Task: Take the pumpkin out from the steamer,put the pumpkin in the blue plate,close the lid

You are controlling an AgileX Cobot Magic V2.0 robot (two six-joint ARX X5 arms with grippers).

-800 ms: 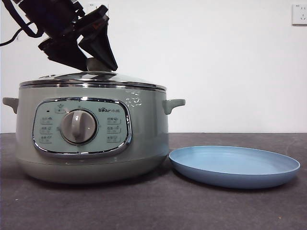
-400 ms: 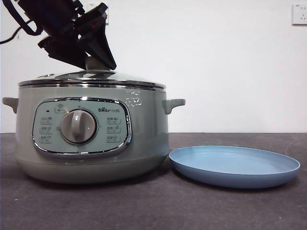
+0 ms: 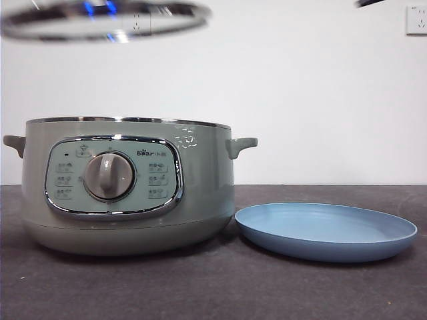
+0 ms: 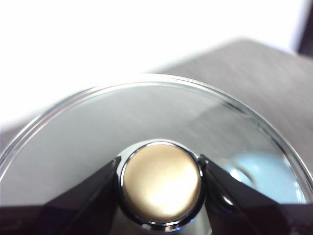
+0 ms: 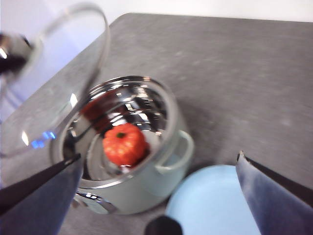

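The sage-green steamer (image 3: 127, 183) stands open at the left of the table. The orange-red pumpkin (image 5: 124, 144) lies inside it, seen only in the right wrist view. My left gripper (image 4: 161, 183) is shut on the knob of the glass lid (image 4: 161, 181) and holds the lid (image 3: 103, 19) high above the steamer at the top edge of the front view. The lid also shows in the right wrist view (image 5: 54, 88). The blue plate (image 3: 325, 230) lies empty to the right of the steamer. My right gripper (image 5: 156, 191) is open, high above the steamer (image 5: 132, 147) and the plate (image 5: 210, 205).
A dark grey table (image 3: 213, 287) runs under everything, with a white wall behind. A wall socket (image 3: 416, 20) sits at the top right. A black tip of an arm (image 3: 370, 3) shows at the top edge.
The left gripper has lifted the lid off the steamer and up to the top edge of the front view; the arm itself has left that view. The steamer now stands open.
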